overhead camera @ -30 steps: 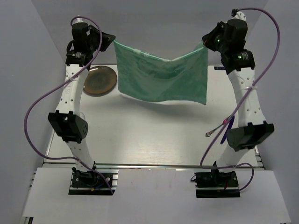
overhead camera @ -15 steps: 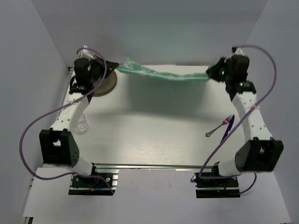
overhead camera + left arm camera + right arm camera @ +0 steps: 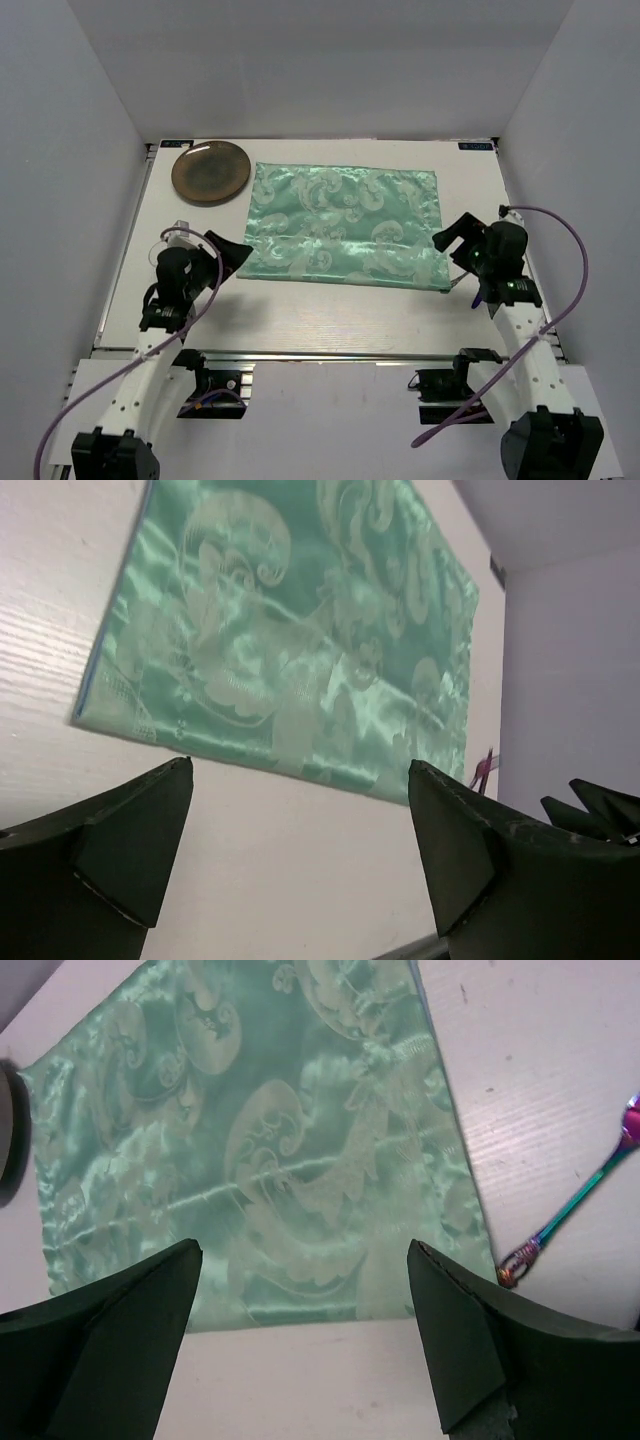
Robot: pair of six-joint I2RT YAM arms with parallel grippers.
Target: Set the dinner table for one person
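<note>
Placemat (image 3: 343,225) flat on desk (image 3: 300,310) centre: 1 step done. Left tool (image 3: 300,770) and right tool (image 3: 305,1250) both released, empty. Plate (image 3: 210,172) far left, utensil (image 3: 570,1210) right: yet to place.

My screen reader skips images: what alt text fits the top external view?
A green patterned placemat lies flat on the dinner table, with a brown plate beside its far left corner. The left gripper and right gripper sit open at its near corners, holding nothing.

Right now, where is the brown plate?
In the top view, the brown plate sits at the far left corner of the dinner table, just left of the green placemat.
</note>
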